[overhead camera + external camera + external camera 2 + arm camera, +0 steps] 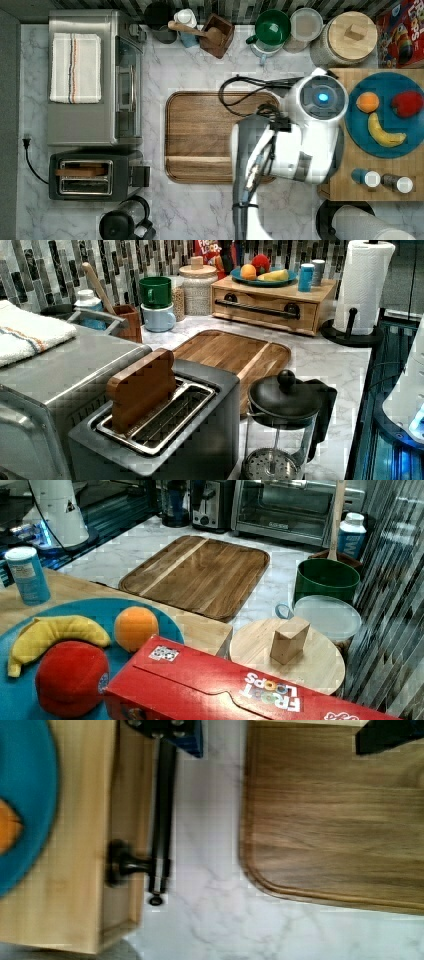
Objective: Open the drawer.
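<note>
The drawer [265, 307] sits closed in the bamboo box, just behind the wooden tray [235, 352] in the left view. In the wrist view the gripper [277, 737] hangs open above the black bar handle [163, 815], one finger near the bar, the other over the tray (far apart). If the fingers close beside the bar, I judge they could slip off and only push the box.

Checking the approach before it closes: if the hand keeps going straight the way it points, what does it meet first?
Likely the marble counter. The hand points down at it, one finger over the drawer's black bar handle, the other near the wooden tray. Depth is unclear.
</note>
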Robot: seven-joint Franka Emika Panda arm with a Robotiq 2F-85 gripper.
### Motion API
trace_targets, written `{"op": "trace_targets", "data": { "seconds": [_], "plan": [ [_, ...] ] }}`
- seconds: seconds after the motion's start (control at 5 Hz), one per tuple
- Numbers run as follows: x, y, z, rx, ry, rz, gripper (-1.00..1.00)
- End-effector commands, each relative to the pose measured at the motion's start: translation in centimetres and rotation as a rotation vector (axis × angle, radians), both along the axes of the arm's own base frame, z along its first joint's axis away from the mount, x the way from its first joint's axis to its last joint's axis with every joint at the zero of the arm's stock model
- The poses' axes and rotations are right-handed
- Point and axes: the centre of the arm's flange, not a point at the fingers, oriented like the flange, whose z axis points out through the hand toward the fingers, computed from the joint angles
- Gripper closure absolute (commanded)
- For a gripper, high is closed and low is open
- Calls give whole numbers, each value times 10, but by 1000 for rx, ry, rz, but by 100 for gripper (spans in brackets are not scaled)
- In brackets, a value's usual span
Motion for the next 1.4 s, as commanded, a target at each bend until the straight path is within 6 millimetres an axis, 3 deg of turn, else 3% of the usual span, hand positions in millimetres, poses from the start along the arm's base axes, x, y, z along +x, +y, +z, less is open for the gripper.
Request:
{"op": "trace_targets", "data": {
  "seconds": [0.2, 0.8, 1.0, 1.4],
  "plan": [
    [-5, -41, 53, -22, -109, 10, -100],
    [-7, -42, 54, -24, -171, -45, -100],
    [-34, -56, -77, -65, -238, -88, -100],
    [-40, -66, -106, -25, -219, -102, -100]
  ]
}}
